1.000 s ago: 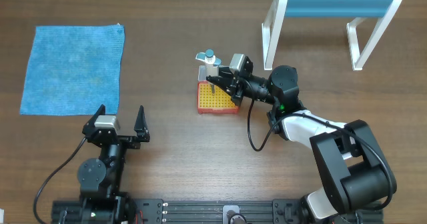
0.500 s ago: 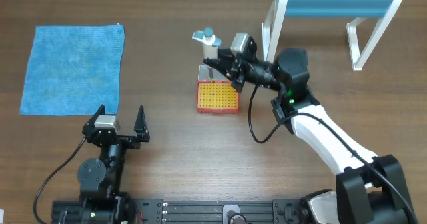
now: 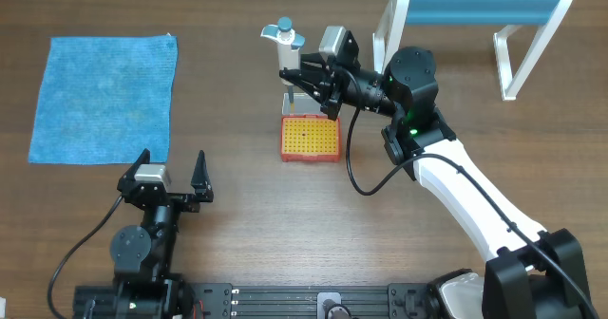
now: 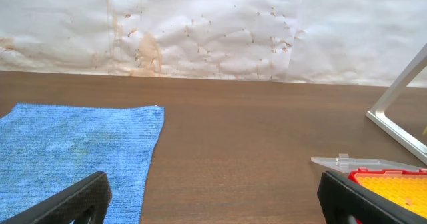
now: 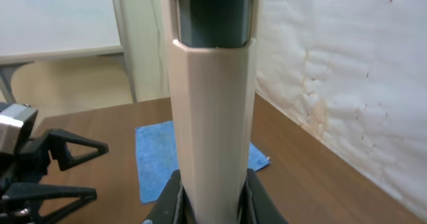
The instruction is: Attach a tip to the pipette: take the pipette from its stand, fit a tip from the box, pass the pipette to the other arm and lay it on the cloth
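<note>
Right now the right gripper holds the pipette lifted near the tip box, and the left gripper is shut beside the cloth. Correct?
Not quite: the left gripper is open, fingers spread wide, as the top view shows. The rest stands: the right gripper holds the pipette lifted near the tip box, the left one beside the cloth.

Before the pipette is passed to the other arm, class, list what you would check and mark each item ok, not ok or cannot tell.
1. Right gripper shut on the pipette: ok.
2. Tip seated on the pipette's end: cannot tell.
3. Left gripper open to receive: ok.
4. Path over the table between the two grippers free of things: ok.
5. Cloth lying flat, nothing on it: ok.
6. Tip box standing flat on the table: ok.
</note>
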Tool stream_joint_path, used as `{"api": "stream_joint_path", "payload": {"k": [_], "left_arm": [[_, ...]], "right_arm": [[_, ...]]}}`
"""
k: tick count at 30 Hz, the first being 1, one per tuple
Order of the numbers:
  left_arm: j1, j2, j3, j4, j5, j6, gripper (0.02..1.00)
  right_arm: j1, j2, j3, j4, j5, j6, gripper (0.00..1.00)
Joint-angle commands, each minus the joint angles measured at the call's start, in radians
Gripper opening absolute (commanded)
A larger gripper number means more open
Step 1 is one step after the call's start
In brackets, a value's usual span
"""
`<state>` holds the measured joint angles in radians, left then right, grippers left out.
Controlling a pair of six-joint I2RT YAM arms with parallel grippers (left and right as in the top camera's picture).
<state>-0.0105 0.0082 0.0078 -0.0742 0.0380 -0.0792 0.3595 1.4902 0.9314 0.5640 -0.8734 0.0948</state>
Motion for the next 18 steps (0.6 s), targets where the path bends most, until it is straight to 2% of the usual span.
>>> {"api": "stream_joint_path", "payload": {"k": [1,3,4,5,6,7,8,11,13,15,18], "left_arm": [[-0.004,-0.005,-0.002,0.035,0.244,-0.161,0.998],[-0.004,-0.005,-0.002,0.1,0.5,-0.389,0.998],[-0.004,-0.005,-0.002,0.131,0.565,-0.595,0.998],[-0.004,-0.005,-0.002,0.146,0.571,-1.012,0.998],[-0.004,-0.005,-0.002,0.145,0.564,-1.147,0.998],[-0.004,-0.005,-0.002,0.149,0.474,-1.23,0.998],[-0.004,-0.005,-0.002,0.163,0.463,-1.284,0.998],[-0.002,-0.005,-0.002,0.337,0.425,-1.16,0.998],[-0.002,0.025,0.023,0.337,0.391,-1.088,0.998],[-0.002,0.104,0.07,0.337,0.392,-1.031,0.998],[-0.002,0.403,0.267,0.337,0.447,-0.852,0.998]], "right_arm": [[0.005,-0.022,0.024,0.005,-0.032,0.141,0.077],[0.005,-0.022,0.024,0.004,-0.13,0.141,0.077],[0.005,-0.022,0.024,0.004,-0.19,0.15,0.077],[0.005,-0.022,0.024,0.0,-0.249,0.215,0.075],[0.005,-0.022,0.024,-0.003,-0.282,0.237,0.077],[0.005,-0.022,0.024,-0.003,-0.32,0.253,0.077],[0.005,-0.022,0.024,-0.003,-0.325,0.253,0.077],[0.005,-0.022,0.024,-0.003,-0.325,0.253,0.077],[0.005,-0.022,0.024,-0.027,-0.324,0.279,0.077],[0.005,-0.022,0.024,-0.09,-0.324,0.279,0.077],[0.005,-0.022,0.024,-0.096,-0.324,0.335,0.077]]}}
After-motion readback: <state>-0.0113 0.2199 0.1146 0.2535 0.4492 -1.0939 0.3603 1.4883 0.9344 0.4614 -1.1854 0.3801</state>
